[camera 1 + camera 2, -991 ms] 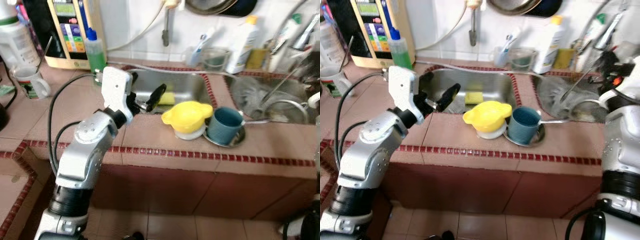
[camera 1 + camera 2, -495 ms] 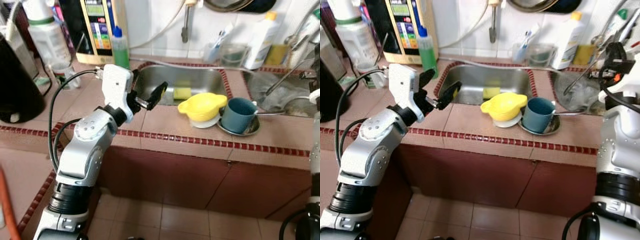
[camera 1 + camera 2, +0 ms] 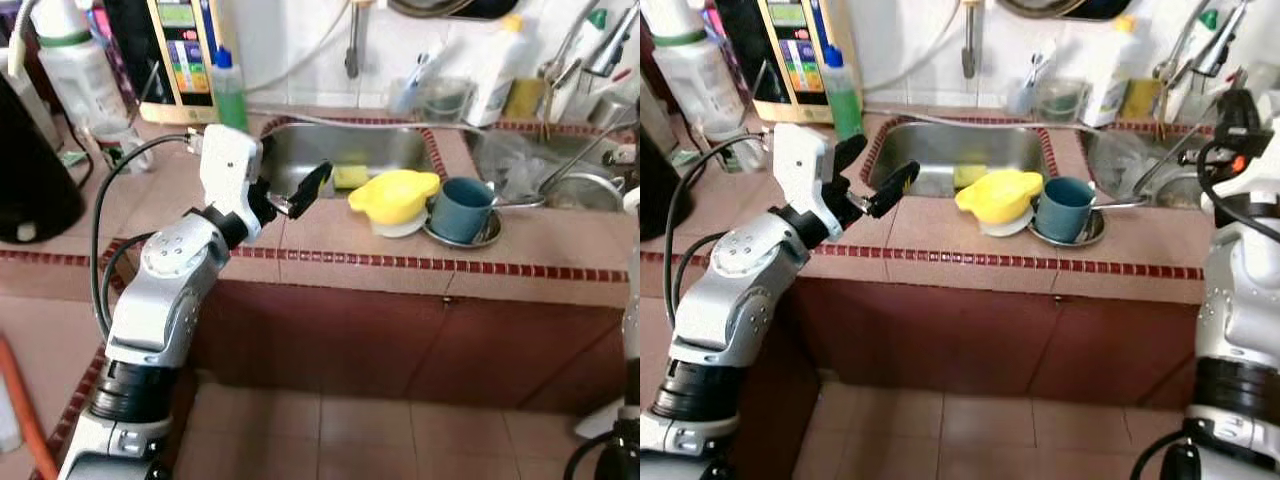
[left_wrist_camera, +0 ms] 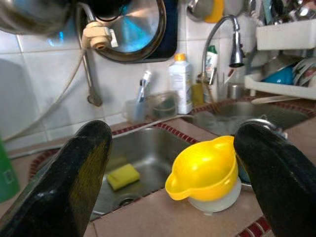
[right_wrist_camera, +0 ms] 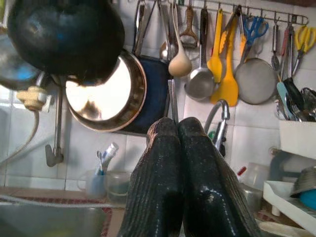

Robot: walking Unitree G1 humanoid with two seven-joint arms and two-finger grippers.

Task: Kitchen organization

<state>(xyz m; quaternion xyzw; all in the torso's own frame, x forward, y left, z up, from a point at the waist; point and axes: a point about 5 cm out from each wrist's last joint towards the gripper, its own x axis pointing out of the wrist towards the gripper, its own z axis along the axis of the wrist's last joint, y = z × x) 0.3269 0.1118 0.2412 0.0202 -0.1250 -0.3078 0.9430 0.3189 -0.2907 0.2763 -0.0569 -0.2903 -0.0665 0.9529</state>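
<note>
Tiled table (image 3: 330, 235) w/ red trim runs across the front of the robot, steel sink (image 3: 300, 160) sunk into it, 2nd basin w/ faucet further to the robot's right. Progress, my read: barely started, just a thin metal utensil held in the right gripper, nothing visibly sorted; all other items sit where they'd need tidying from. Left arm is up over the table edge, left gripper (image 3: 872, 178) spread wide and empty, aimed across the sink corner toward the yellow bowl (image 3: 395, 194). Bowl is upright on a white dish at the table front, touching the blue cup (image 3: 460, 208), which stands upright on a small steel plate (image 3: 485, 238) just beside. Yellow sponge (image 3: 349, 175) lies in the sink near its back wall. Green soap bottle (image 3: 229, 90) upright behind the left gripper, near the wall. Right arm idle at the robot's right side; right gripper (image 5: 181, 182) fingers pressed together, holding a thin metal utensil. View diffs: left wrist cam looks straight between the spread fingers (image 4: 74, 182) at the bowl and sponge, so approach line seems ok, bowl well apart from the tips yet. Right wrist cam gives the wall instead: hanging pans (image 5: 106, 96), a rail of utensils (image 5: 222, 54), a cup w/ toothbrushes. Head cams give the overall layout plus an appliance and big jug at far left.
</note>
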